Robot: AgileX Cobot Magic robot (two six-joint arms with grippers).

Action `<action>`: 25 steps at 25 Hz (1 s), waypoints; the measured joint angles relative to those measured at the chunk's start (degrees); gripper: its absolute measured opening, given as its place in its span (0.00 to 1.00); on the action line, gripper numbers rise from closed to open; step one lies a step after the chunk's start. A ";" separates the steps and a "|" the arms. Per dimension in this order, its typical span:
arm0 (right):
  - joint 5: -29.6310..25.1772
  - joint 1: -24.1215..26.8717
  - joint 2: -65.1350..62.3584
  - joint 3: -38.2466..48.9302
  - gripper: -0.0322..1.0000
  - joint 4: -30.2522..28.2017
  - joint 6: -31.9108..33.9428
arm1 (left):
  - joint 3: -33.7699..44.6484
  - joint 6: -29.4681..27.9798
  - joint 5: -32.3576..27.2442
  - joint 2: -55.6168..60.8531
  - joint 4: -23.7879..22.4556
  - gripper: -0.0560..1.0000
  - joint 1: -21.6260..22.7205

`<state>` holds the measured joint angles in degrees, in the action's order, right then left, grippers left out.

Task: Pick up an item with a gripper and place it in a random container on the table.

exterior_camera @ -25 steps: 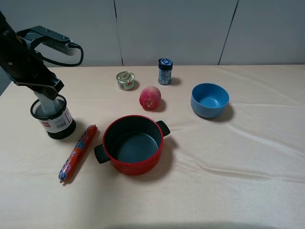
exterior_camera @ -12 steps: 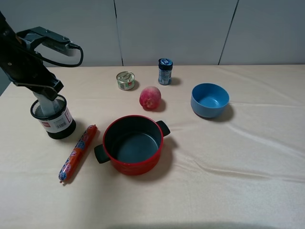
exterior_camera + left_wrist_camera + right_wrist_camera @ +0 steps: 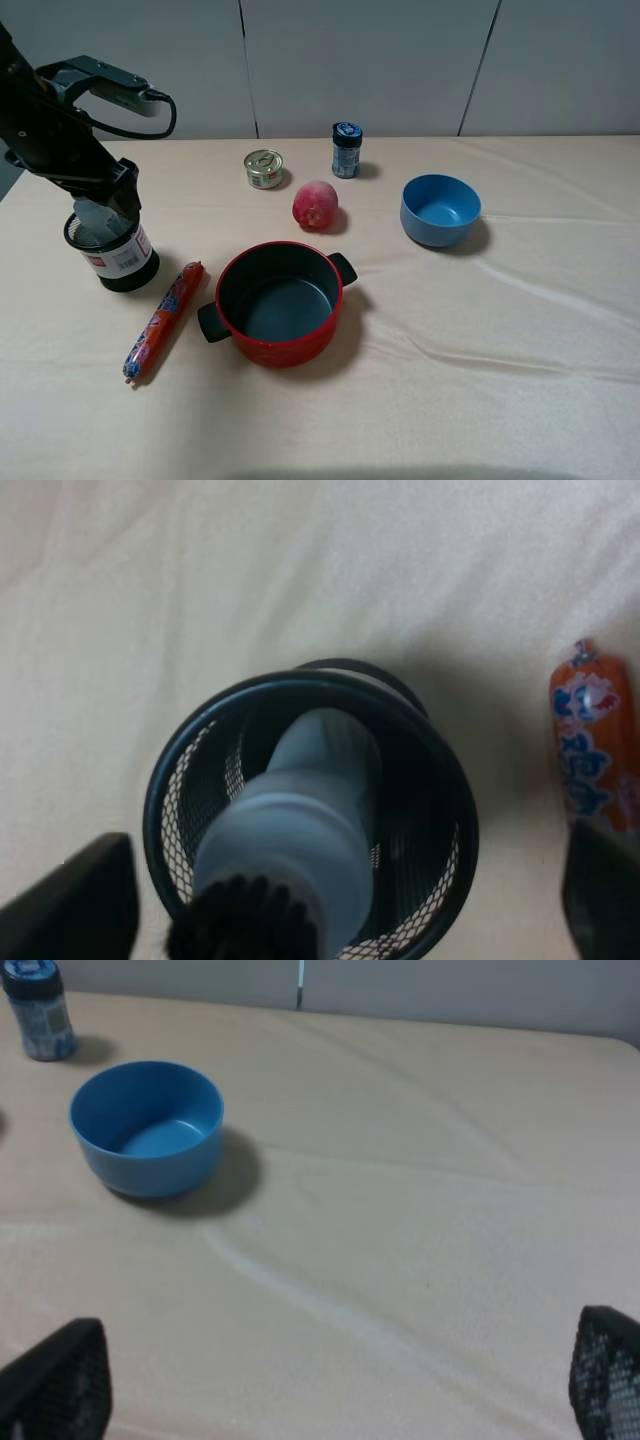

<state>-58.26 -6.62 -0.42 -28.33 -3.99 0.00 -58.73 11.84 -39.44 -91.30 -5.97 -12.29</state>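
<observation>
We are looking at a beige-clothed surface (image 3: 480, 330). The left gripper (image 3: 108, 192) is hovering over the black wire-mesh cup (image 3: 420, 820), its fingers (image 3: 70, 905) standing wide apart, cropped, gripping nothing; the right gripper (image 3: 330, 1380) is gaping too. Inside the cup a white plastic bottle (image 3: 310, 810) is leaning, blurred, its black cap (image 3: 240, 925) partly cut off.

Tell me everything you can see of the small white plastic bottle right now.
The small white plastic bottle with a black ribbed screw cap stands cap-up inside the round black wire-mesh cup, on the left of the beige cloth table. It looks smooth and slightly blurred. The open left gripper straddles it without touching.
</observation>
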 joint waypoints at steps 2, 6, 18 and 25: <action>0.00 0.00 0.00 0.00 0.70 0.00 0.00 | 0.00 0.00 0.00 0.00 0.00 0.90 0.00; 0.00 0.00 0.00 0.00 0.70 0.00 0.00 | 0.00 0.00 0.00 0.00 0.00 0.92 0.00; 0.00 0.00 0.00 0.00 0.70 0.00 0.00 | 0.00 0.00 0.00 0.00 0.06 0.92 0.00; 0.00 0.00 0.00 0.00 0.70 0.00 0.00 | 0.00 0.00 0.00 0.00 0.06 0.92 0.00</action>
<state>-58.26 -6.62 -0.42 -28.33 -3.99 0.00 -58.73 11.84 -39.44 -91.30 -5.91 -12.29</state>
